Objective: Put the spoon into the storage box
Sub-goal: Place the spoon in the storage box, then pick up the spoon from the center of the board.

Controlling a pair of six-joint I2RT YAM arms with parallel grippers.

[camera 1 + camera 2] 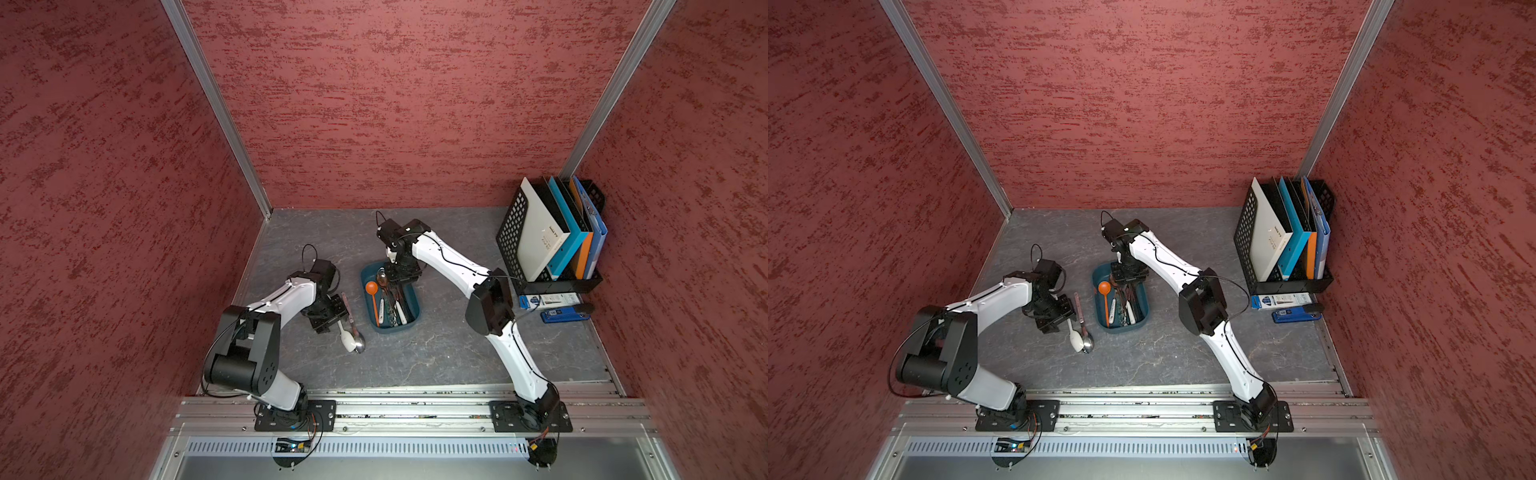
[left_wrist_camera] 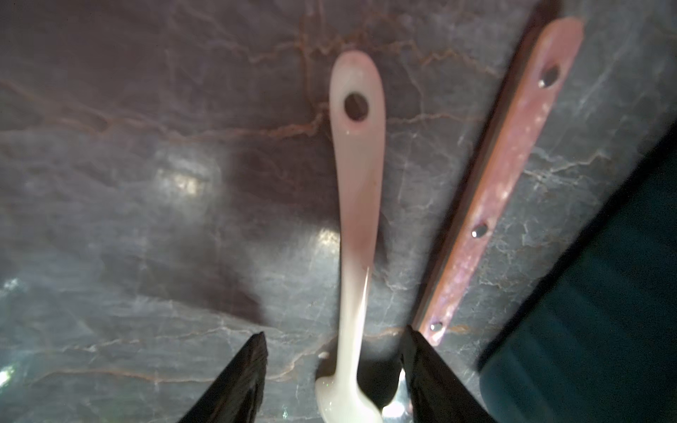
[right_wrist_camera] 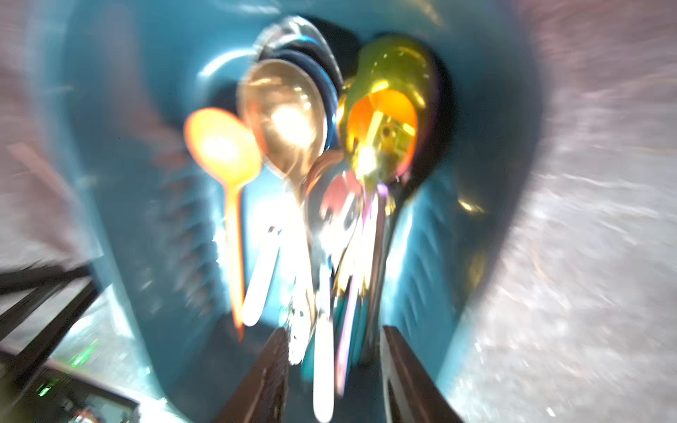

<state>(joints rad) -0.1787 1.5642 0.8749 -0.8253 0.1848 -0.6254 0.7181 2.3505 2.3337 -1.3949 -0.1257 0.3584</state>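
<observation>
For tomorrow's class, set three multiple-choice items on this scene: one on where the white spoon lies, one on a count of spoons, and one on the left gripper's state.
1. Where does the white spoon lie?
A on the table beside the storage box
B inside the box
C across the box's rim

2. How many spoons lie outside the box?
A one
B four
C two

3. The left gripper is:
A shut on an orange spoon
B open, astride the white spoon's handle
C shut on nothing

Answers:
1. A, it rests on the table next to the box.
2. C, only the white spoon and a metal spoon lie there.
3. B, its fingers stand apart on either side of the handle.
</observation>
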